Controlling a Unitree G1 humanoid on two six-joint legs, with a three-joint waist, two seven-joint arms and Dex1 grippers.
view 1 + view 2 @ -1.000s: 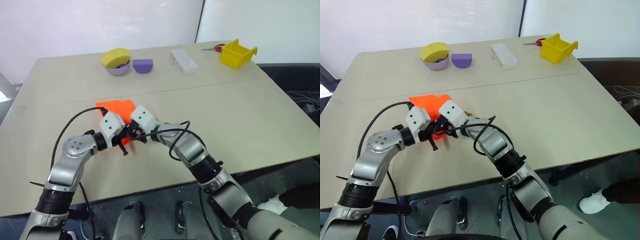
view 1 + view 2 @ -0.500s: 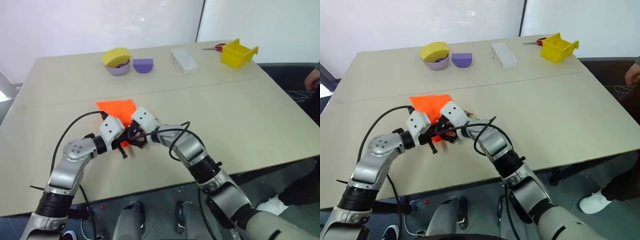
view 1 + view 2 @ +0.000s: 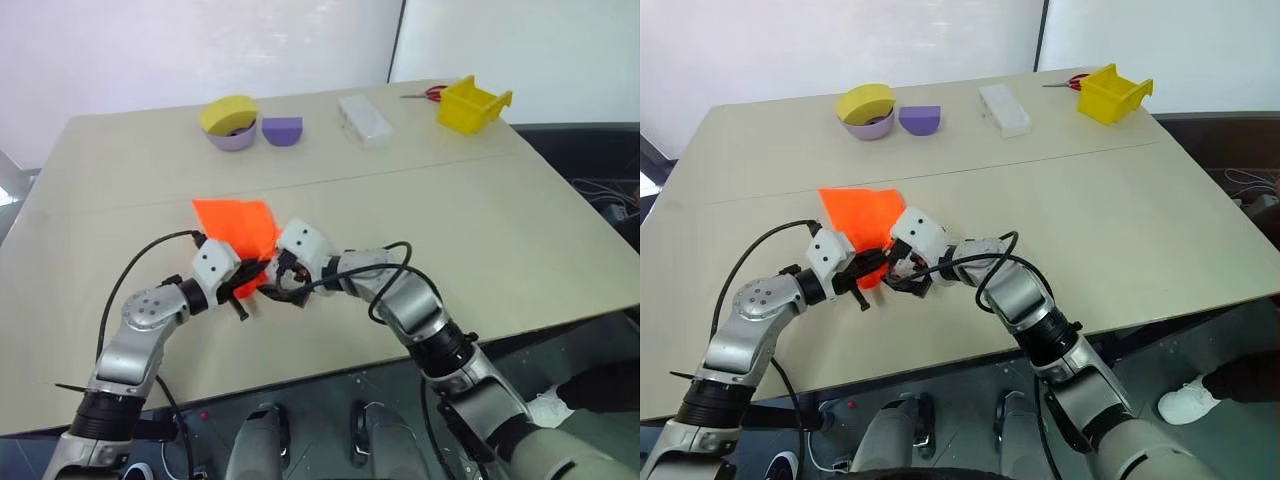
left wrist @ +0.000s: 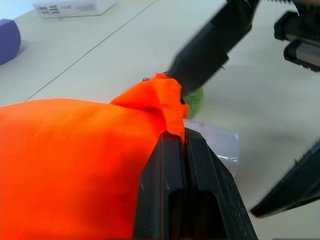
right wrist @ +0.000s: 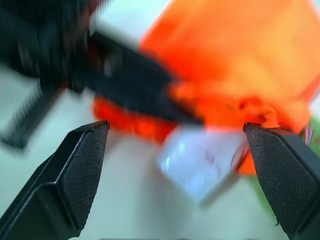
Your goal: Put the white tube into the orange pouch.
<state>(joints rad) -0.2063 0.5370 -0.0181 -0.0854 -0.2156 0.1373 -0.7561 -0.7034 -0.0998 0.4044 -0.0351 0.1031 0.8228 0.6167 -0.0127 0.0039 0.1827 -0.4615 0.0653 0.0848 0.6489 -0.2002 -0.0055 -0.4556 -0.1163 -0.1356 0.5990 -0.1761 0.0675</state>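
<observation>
**Head views.** The right gripper point(image 3: 902, 277) has spread its fingers wide over the last second and has drawn slightly back from the orange pouch point(image 3: 862, 218). The left gripper point(image 3: 866, 272) has not changed: its fingers are pressed together on the near edge of the pouch, holding that edge off the table point(image 3: 1120, 210). The release by the right gripper suggests that the white tube has been let go at the pouch mouth. Insertion does not appear complete.

**Left wrist view.** The left fingers point(image 4: 172, 185) are clamped on a bunched fold of orange fabric at the pouch opening. The pouch point(image 4: 70, 160) lies as a broad flat sheet behind the fold. The green fuzzy ring point(image 4: 194, 100) sits at the gathered tip. The white tube point(image 4: 215, 142) lies on the table just beside the clamped fold, partly tucked behind it. One finger of the right gripper crosses above the fold, apart from it.

**Right wrist view.** Both right fingertips point(image 5: 80, 165) stand far apart with nothing between them. The tube point(image 5: 200, 167) is white, glossy, with faint pink print; its far end meets the orange fabric point(image 5: 240, 55) at the opening. Most of its body is exposed on the table. Judgement: the tube needs a further push or re-grasp to go fully inside.
</observation>
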